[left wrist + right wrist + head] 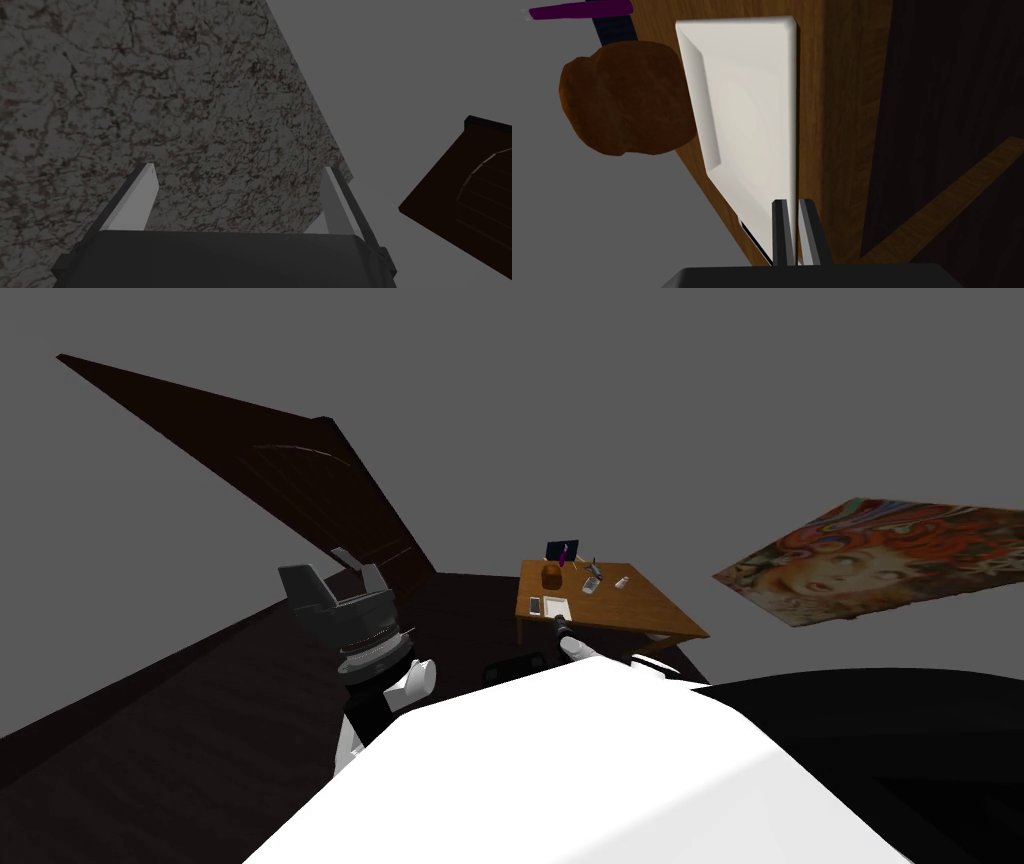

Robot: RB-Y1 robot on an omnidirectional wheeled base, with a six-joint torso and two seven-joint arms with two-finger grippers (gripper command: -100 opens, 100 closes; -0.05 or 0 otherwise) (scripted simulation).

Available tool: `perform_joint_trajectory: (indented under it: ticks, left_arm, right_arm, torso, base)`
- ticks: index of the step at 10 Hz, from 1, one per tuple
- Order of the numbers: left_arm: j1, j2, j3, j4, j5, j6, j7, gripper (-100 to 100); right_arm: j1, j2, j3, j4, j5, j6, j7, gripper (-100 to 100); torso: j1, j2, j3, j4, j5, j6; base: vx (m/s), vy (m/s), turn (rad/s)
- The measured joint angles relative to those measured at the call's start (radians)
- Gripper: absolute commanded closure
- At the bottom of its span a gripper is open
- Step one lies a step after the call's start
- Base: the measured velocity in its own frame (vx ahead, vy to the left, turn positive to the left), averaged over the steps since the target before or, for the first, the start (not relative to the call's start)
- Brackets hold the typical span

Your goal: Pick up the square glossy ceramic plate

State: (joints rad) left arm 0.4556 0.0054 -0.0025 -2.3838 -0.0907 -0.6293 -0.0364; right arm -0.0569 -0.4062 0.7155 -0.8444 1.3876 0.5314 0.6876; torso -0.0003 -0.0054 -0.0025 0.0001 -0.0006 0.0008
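Head view: wooden surface ahead of us, past a dark floor. The white square plate sits at its near edge, toward the left corner. A phone lies just beside it. A brown lump sits behind the plate. Farther back a dark upright panel carries a purple streak. Small grey items and a small white bottle lie toward the middle, well apart from the plate. The right arm reaches over the near edge, and the right claw is at the plate's near rim. Its fingers are too small here to read.

Right wrist view settles the grip. The right claw has its two fingers almost together, pinching the plate at its rim. One blade is over the plate's face and the other on the rim's outer side. The raised rim and shallow centre well are plain here. The surface shows as a wood strip alongside the rim. The brown lump is beside the plate's far end, and the purple streak is beyond it. We cannot tell whether the plate is clear of the wood.

The left claw is raised on our left, well apart from the surface. A dark door stands behind it, and a painting hangs on the right.

Left wrist view: the left claw has its fingers spread wide, with nothing between them.
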Motion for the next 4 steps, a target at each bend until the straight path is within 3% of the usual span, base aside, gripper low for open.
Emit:
perform_joint_trajectory:
  ticks: [3,4]
  left_arm:
    - [0.0,0.0,0.0,0.0,0.0,0.0,0.0,0]
    - [0.0,0.0,0.0,0.0,0.0,0.0,0.0,0]
  right_arm:
    - [0.028,-0.033,0.007,-0.062,-0.004,-0.015,0.019,100]
    - [0.03,-0.034,0.007,-0.065,-0.004,-0.016,0.022,0]
  torso:
    - [0.0,0.0,0.0,0.0,0.0,0.0]
    - [-0.002,0.0,0.0,0.0,0.0,-0.001]
  base:
    - [0.017,0.038,-0.086]
    - [0.0,0.0,0.0]
